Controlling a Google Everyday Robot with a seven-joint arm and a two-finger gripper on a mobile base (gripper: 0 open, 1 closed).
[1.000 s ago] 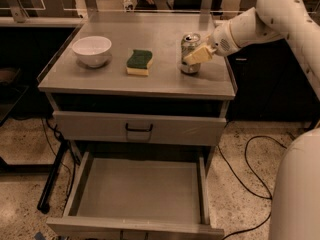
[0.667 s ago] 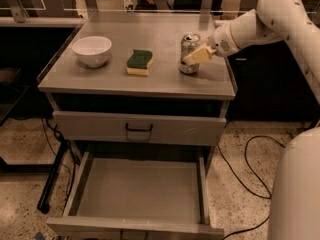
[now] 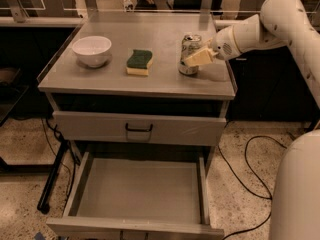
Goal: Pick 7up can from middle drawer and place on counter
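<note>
Middle drawer [image 3: 140, 191] pulled out, bare, well below and left of the gripper [image 3: 196, 58]. Counter [image 3: 150, 81] just under the gripper. Can [image 3: 189, 45] upright on the counter, right at the gripper's tip. Clamped or loose: cannot tell. Arm [image 3: 260, 29] comes in from the right, wrist angled down-left. Sponge [image 3: 139, 62] and bowl [image 3: 92, 50] sit left of the gripper.

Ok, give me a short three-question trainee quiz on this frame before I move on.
1. True or false: the small silver-topped 7up can lies in the wide open grey metal middle drawer.
2. On the flat grey metal counter, what sits between the white bowl and the can? A) green-and-yellow sponge B) mug C) spoon
3. Fill in: the cream two-finger gripper is at the ___.
Key: 1 false, it stands on the counter; 2 A; 3 can.
</note>
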